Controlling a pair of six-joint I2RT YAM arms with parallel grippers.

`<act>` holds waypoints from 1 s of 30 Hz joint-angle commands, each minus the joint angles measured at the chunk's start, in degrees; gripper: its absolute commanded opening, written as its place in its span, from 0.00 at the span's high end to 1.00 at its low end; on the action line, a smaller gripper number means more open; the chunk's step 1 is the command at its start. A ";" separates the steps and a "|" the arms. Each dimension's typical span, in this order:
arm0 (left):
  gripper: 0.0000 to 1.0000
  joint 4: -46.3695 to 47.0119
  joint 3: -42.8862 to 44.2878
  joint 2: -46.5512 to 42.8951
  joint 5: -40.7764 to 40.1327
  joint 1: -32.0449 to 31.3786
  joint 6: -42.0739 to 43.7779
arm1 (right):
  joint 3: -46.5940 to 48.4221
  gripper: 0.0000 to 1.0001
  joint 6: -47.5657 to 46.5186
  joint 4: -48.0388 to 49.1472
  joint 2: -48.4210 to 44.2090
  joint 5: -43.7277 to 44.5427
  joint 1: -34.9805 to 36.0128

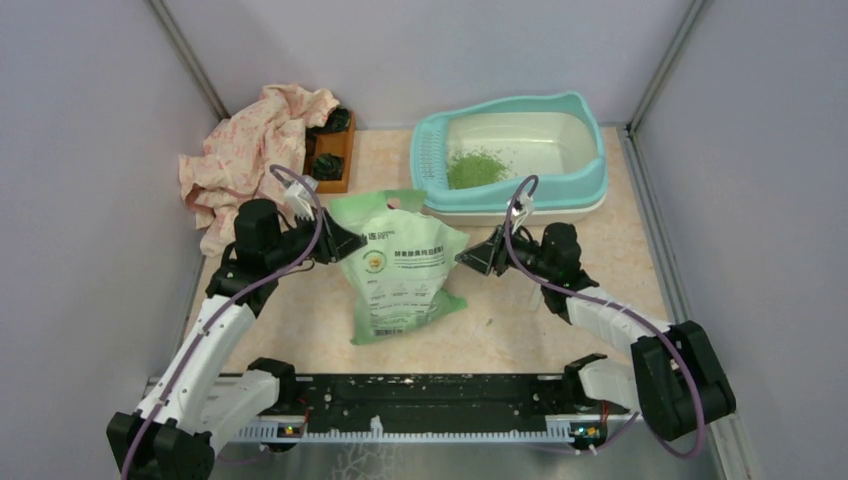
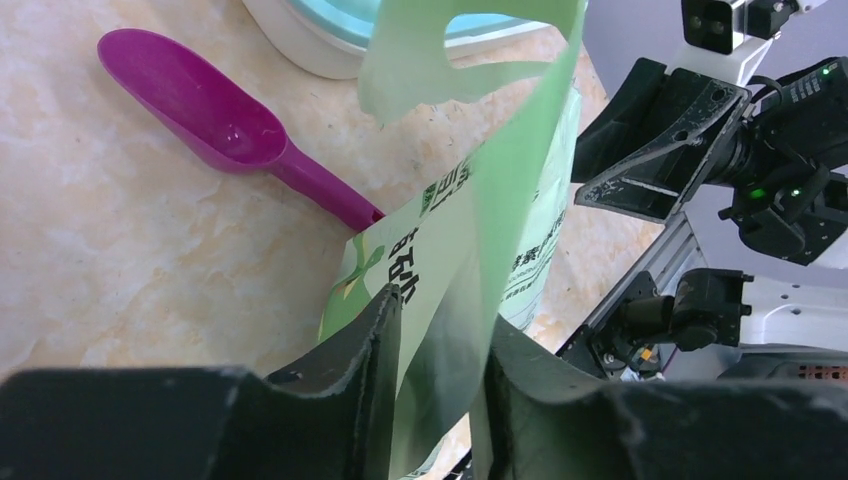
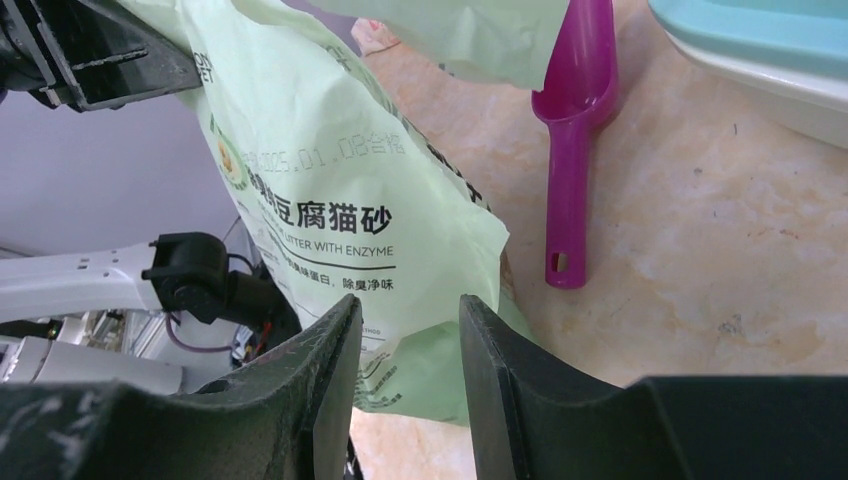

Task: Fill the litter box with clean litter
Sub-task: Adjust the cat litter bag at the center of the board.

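Litter box (image 1: 430, 160), teal-rimmed cream plastic; sparse green granules (image 1: 475, 168) | pale green bag (image 1: 400, 280) clenched by left tool (image 1: 350, 243), right tool (image 1: 466, 258) open beside it; likely to pour

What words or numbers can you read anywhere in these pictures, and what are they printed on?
"豆腐猫砂": large print on the green bag.
"LITTER WITH ENZYME": the line under it.
"2025.01.08": faint stamp higher up on it.
"除臭净味": small print below the English line.
Much of the bag's other print is too small or blurred to read.

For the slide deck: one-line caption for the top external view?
Left tool pinches the green litter bag, right tool open at its other side; litter box behind holds a small litter pile.
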 commanded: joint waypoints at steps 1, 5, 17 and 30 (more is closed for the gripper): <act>0.67 1.33 2.41 0.04 1.11 -0.47 1.42 | 0.11 0.59 1.14 11.47 2.51 -0.58 -0.30; 0.71 0.68 3.45 0.46 1.54 -0.45 1.67 | 0.55 0.59 2.51 16.66 7.06 -0.31 -0.30; 0.70 -0.44 4.89 0.41 1.70 -0.48 1.67 | -2.28 0.59 -2.90 6.66 -1.26 2.22 -0.34; 0.69 -0.35 5.07 0.47 2.60 -0.57 1.06 | -2.53 0.59 -3.97 4.92 -0.41 4.52 -0.30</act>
